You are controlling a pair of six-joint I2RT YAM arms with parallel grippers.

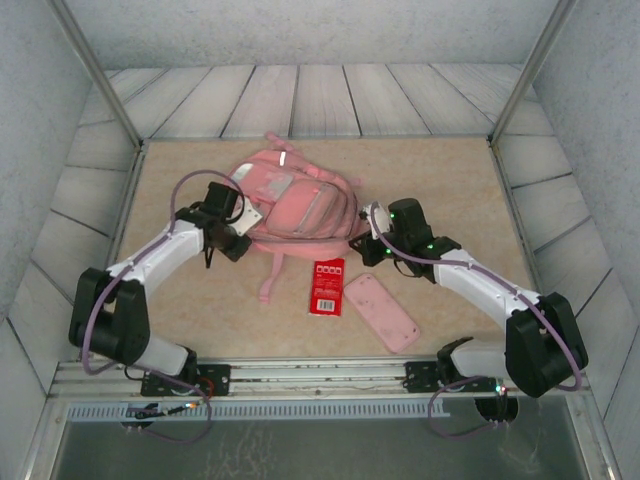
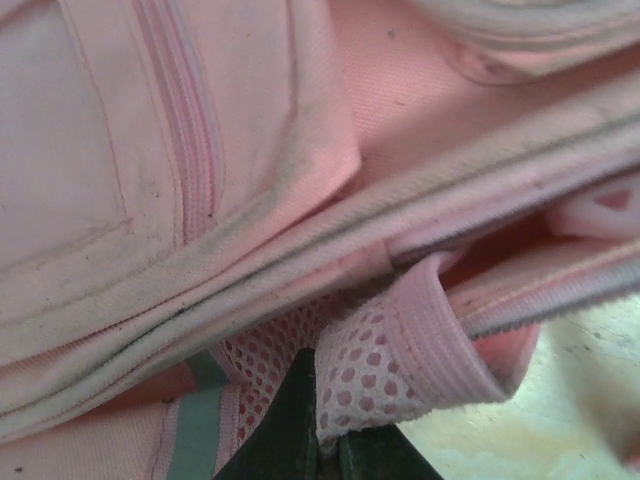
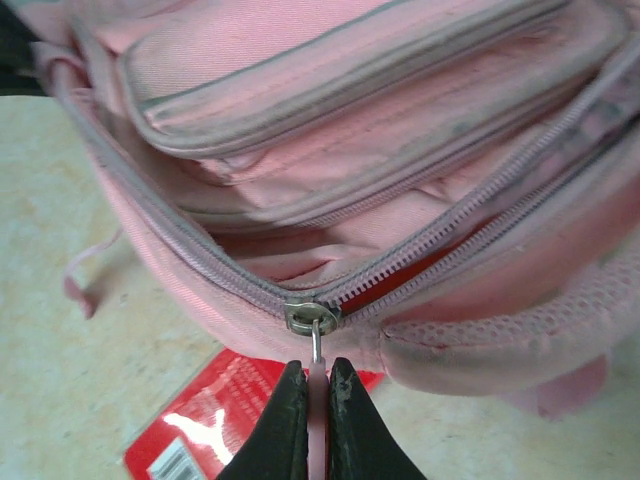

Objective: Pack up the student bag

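Observation:
The student bag [image 1: 295,200], a soft pink backpack, lies flat in the middle of the table with one strap toward the arms and another at its far side. My left gripper [image 1: 238,240] is at the bag's near-left edge. In the left wrist view this gripper [image 2: 330,420] is shut on a fold of the bag's pink mesh padding [image 2: 390,350]. My right gripper [image 1: 366,243] is at the bag's near-right corner. The right wrist view shows it [image 3: 317,385] shut on the pink zipper pull [image 3: 317,400] hanging from the metal slider [image 3: 313,317]. To the right of the slider the zip gapes, showing a reddish inside.
A flat red pack [image 1: 327,287] lies just in front of the bag, and its corner [image 3: 200,430] shows under the right gripper. A flat pink pencil case [image 1: 381,312] lies slanted to its right. Grey walls enclose the beige table [image 1: 180,300].

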